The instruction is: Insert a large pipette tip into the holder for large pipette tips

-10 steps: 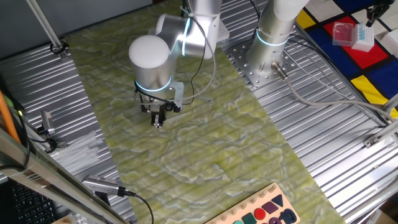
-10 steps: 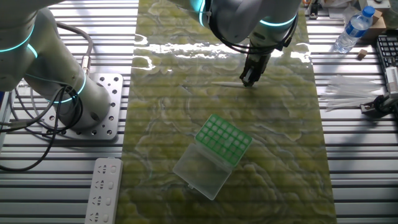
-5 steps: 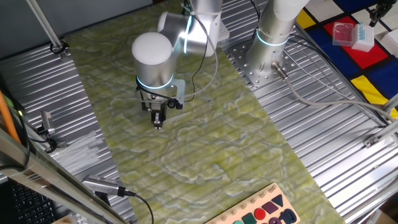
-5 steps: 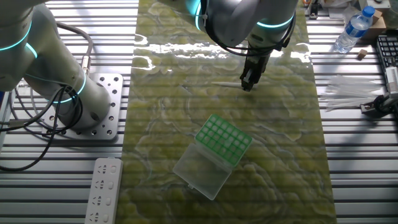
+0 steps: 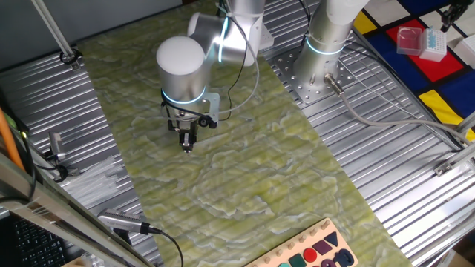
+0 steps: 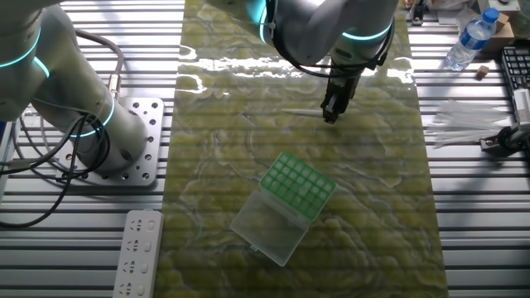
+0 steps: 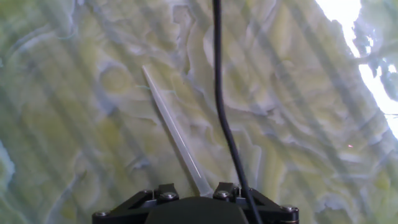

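Observation:
The large pipette tip [image 6: 300,112] lies flat on the green marbled mat, thin end to the left. In the hand view the large pipette tip [image 7: 174,130] runs from the upper left down into my gripper [image 7: 194,199], wide end at the jaws. My gripper [image 6: 330,116] stands upright at that wide end, fingers partly open around it and touching the mat; the same gripper [image 5: 187,145] shows under the white wrist. The holder for large pipette tips [image 6: 298,185], green gridded top, sits nearer the front with its clear lid [image 6: 267,228] folded open, well apart from the gripper.
A second arm's base [image 6: 124,136] stands on the left plate, with a white power strip [image 6: 141,252] in front of it. A water bottle [image 6: 469,37] and clear bagged items [image 6: 464,122] lie right. A red box [image 5: 410,37] sits far right, and a shape board [image 5: 315,252] at the front edge.
The gripper has shifted slightly at the tip's wide end, and its fingers look wider than before. The tip and the holder have not moved.

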{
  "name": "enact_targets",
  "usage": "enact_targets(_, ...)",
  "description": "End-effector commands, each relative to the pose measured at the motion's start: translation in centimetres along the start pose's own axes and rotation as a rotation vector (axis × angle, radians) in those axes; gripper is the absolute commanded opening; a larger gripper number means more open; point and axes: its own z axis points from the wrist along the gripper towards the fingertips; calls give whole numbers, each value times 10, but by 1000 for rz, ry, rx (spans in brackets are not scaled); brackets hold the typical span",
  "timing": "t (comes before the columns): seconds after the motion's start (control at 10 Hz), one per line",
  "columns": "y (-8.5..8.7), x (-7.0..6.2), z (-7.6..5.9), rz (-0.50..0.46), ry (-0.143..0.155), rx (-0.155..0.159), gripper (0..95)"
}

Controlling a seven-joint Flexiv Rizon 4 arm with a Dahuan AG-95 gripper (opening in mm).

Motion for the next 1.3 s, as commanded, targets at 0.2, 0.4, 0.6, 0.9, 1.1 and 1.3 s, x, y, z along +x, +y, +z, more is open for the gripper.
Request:
enact_targets(0.2, -1, 1, 2, -6, 0, 3, 190)
enact_targets(0.4, -1, 3, 2, -9, -1, 7, 190)
enact_targets(0.6, -1, 3, 4, -13, -1, 11, 190)
enact_targets(0.9, 1, 4, 4, -25, 0, 20, 190)
enact_targets(1.1, 2, 5, 4, -29, 1, 22, 190)
enact_targets(1.3, 3, 5, 4, -32, 1, 26, 190)
